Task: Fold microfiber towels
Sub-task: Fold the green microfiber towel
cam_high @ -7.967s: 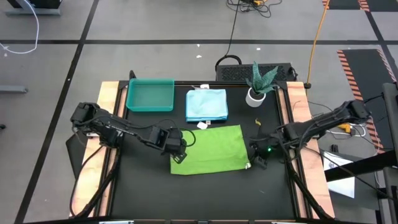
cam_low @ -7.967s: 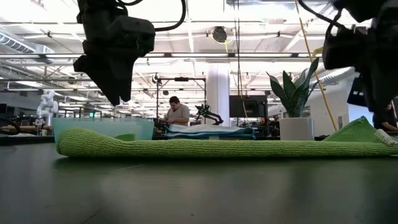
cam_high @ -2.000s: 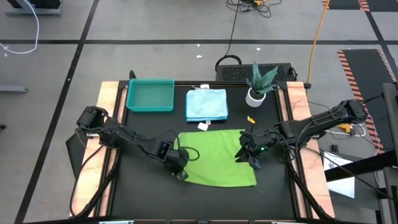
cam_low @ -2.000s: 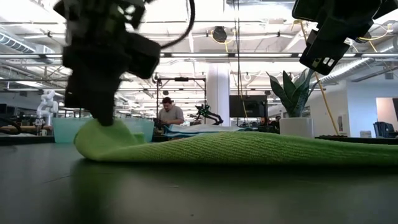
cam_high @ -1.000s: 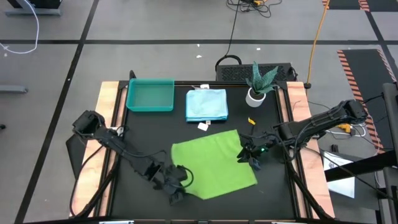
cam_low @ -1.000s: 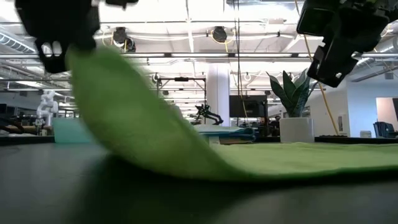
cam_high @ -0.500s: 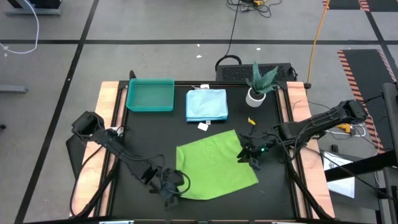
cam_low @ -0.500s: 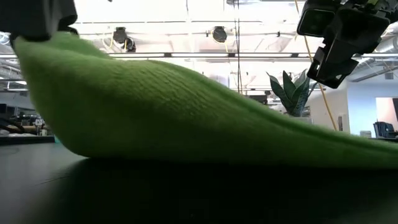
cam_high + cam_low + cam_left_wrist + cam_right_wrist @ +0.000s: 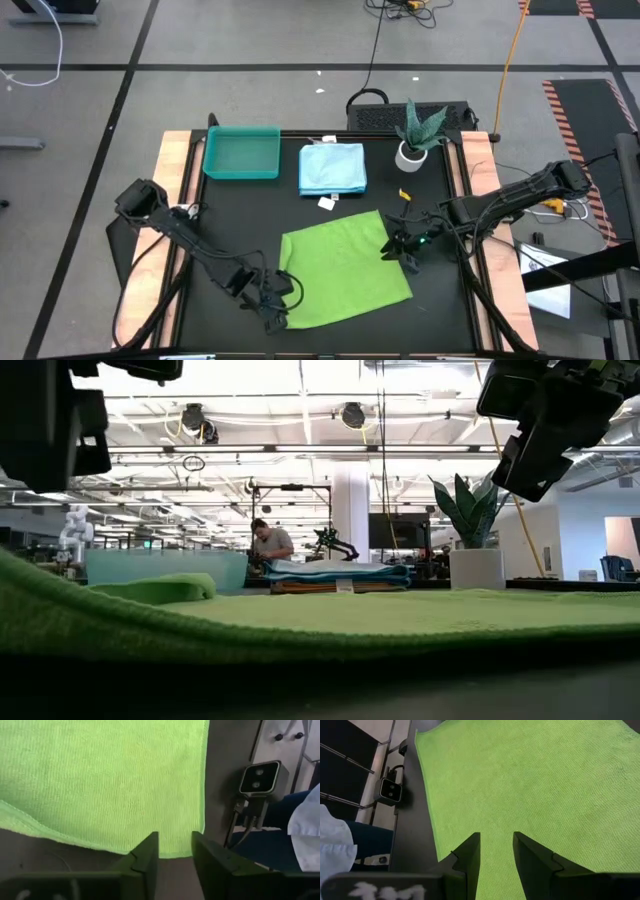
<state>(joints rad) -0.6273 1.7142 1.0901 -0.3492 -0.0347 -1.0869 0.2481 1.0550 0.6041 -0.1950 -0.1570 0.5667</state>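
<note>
Below the folded pale blue towel (image 9: 333,168), the green towel (image 9: 342,268) lies flat. At its near left corner the left gripper (image 9: 277,303) hovers, fingers parted, holding nothing. The right gripper (image 9: 398,246), fingers apart, hangs over its far right edge. Teal tray (image 9: 241,153) and plant (image 9: 415,134) stand well apart from it.

Floor (image 9: 250,40) around the table is plain grey concrete with dark tape lines crossing it, plus an orange cable (image 9: 510,60) snaking off toward 1 o'clock and orange-striped hazard tape (image 9: 572,110) out at 3 o'clock. From table level it's a big open workshop: white ceiling (image 9: 300,410) with long strip lights, a fat white column (image 9: 352,510) dead centre. A person (image 9: 268,542) sits at a bench toward 11 o'clock of it.
</note>
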